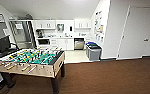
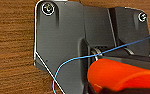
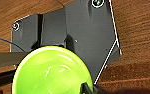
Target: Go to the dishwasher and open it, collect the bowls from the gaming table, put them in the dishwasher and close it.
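Item 1. Dishwasher (image 1: 79, 44): steel-fronted unit set under the kitchen worktop (image 1: 63, 37) at the far end of the room, between white cabinets (image 1: 65, 44) and the grey bins (image 1: 93, 51). From this distance its door looks upright; whether it is fully closed cannot be told.

Item 2. Lime green bowl (image 3: 52, 71): round, shallow, glossy, carried at the right arm, seen from above over a dark bracket and brown wood grain. A dark finger (image 3: 87, 88) overlaps its rim, so the right jaws appear clamped on the bowl's edge; how wide they stand cannot be read.

Item 3. Red-orange bowl (image 2: 121, 75): rounded, smooth, close under the left wrist, with a blue cable (image 2: 73, 58) crossing in front. It seems carried by the left arm, but the left jaws are hidden; apart or together cannot be told.

Item 4. Table-football table (image 1: 33, 61): green field, rods, wooden sides, standing on the carpet near the robot, well apart from the kitchen.

Progress, as a judgement: bowls are collected, at least these two. Left to do: cross the carpet to the kitchen, load the bowls into the dishwasher, close it.
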You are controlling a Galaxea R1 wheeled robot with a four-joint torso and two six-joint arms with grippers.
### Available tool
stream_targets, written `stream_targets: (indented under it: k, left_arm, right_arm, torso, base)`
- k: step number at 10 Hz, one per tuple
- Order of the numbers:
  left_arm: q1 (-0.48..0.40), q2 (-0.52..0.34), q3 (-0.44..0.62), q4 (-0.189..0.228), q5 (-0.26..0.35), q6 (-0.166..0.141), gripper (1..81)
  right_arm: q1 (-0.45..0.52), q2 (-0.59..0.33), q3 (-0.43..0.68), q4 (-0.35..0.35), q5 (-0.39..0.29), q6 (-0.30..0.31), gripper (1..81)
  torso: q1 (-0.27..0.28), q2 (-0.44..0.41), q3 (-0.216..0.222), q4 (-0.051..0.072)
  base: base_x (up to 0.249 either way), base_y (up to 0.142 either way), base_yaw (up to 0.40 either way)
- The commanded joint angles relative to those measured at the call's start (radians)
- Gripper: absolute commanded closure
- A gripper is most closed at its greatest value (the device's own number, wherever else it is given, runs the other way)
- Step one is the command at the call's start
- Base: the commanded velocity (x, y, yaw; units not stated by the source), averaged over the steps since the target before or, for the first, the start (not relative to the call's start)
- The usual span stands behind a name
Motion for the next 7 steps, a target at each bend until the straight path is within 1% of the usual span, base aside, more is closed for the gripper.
stream_targets:
  k: [1,7]
  left_arm:
    - [-0.052,-0.004,0.001,0.005,0.067,0.004,81.1]
    - [-0.052,-0.007,0.001,0.004,0.067,0.005,81.1]
  right_arm:
    - [0.043,-0.014,0.004,-0.005,-0.048,-0.004,81.1]
    - [0.049,-0.016,0.003,-0.005,-0.051,-0.004,81.1]
  torso:
    - [0.000,0.000,0.000,0.000]
    - [0.000,0.000,0.000,0.000]
  base:
    - [0.171,0.000,0.000]
    - [0.182,0.000,0.000]
